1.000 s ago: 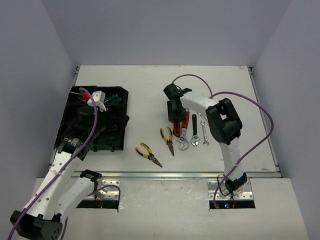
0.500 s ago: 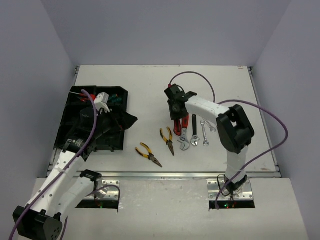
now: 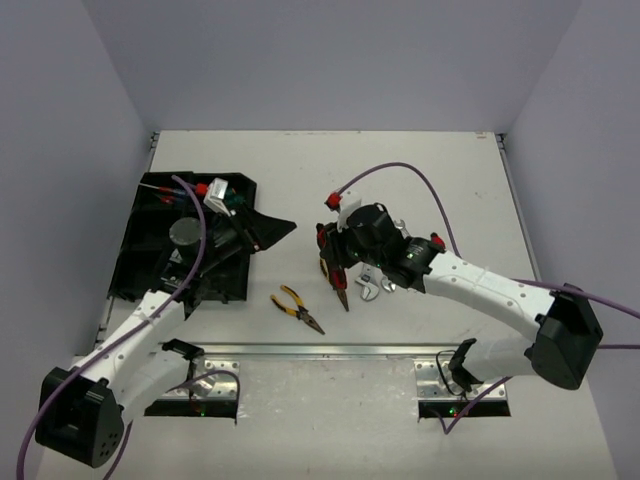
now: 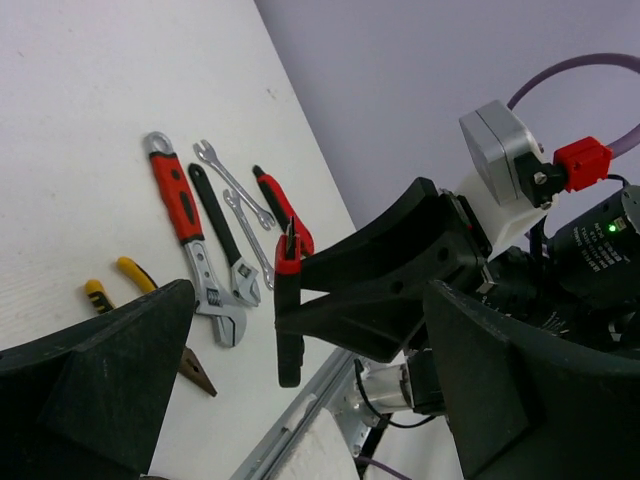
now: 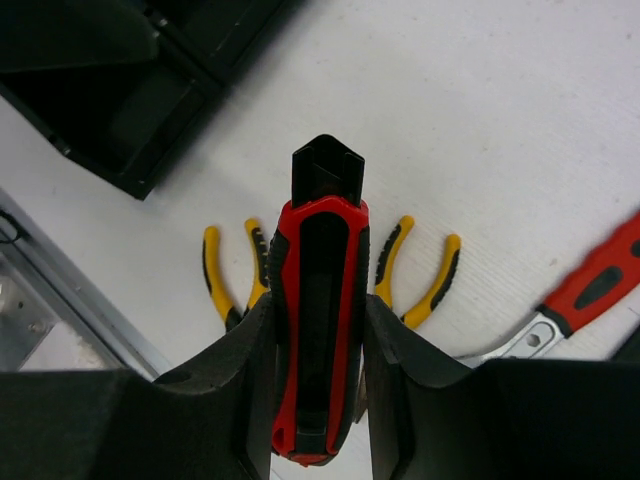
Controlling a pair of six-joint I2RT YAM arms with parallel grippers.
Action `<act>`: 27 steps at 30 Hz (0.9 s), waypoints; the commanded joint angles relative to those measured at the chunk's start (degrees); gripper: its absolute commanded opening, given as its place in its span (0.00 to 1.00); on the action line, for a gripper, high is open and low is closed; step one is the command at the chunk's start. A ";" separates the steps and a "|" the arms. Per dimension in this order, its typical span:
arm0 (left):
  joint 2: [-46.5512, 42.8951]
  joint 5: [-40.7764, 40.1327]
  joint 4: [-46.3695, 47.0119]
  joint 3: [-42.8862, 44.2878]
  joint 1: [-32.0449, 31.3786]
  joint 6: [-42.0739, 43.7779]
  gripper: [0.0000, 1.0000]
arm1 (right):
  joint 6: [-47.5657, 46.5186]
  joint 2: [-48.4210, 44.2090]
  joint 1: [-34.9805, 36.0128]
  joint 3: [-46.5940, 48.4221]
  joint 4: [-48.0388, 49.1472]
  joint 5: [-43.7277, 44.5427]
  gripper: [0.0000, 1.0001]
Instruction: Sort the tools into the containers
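My right gripper [image 5: 318, 370] is shut on a red and black cutter [image 5: 318, 300], holding it in the air above two yellow-handled pliers [image 5: 235, 275] [image 5: 420, 265]. From above, that right gripper [image 3: 335, 262] hangs at the table's middle with the cutter [image 3: 322, 238] in it. My left gripper [image 3: 275, 232] is open and empty, pointing right from the black tray [image 3: 150, 250] towards the cutter [image 4: 288, 320]. A red-handled adjustable wrench [image 4: 185, 215], a black-handled wrench [image 4: 222, 240] and thin silver wrenches [image 4: 235, 185] lie on the table.
Red and green tool handles [image 3: 225, 195] lie in the tray's far compartments. One pair of yellow pliers [image 3: 296, 308] lies near the front metal rail [image 3: 350, 350]. The tray's corner [image 5: 120, 100] shows at the upper left of the right wrist view.
The right arm lifted the cutter off the tool row and swung it left and nearer. The left gripper came out of the tray and moved right towards it.
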 commanded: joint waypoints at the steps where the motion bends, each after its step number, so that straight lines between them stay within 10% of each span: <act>1: 3.36 -0.62 6.87 -0.09 -3.60 0.51 0.92 | -0.09 -2.82 2.33 0.37 9.75 -4.50 0.00; 9: 8.91 -3.50 6.50 2.36 -10.76 1.86 0.76 | -0.10 -0.06 4.57 3.98 9.13 -3.85 0.00; 19: 12.00 -5.53 3.21 4.77 -14.16 3.63 0.02 | 0.47 1.00 4.87 6.72 9.00 -3.73 0.00; 22: 12.41 -8.30 -0.61 7.45 -14.11 5.47 0.00 | 0.35 -0.03 4.87 5.96 9.52 -3.95 0.01; 23: 12.27 -10.35 -4.60 8.63 -14.11 6.87 0.00 | 0.37 -0.38 4.87 5.64 9.39 -2.93 0.10; 27: 13.37 -27.84 -21.72 19.44 -12.66 11.48 0.00 | 2.10 -2.72 4.85 5.06 1.89 6.32 0.99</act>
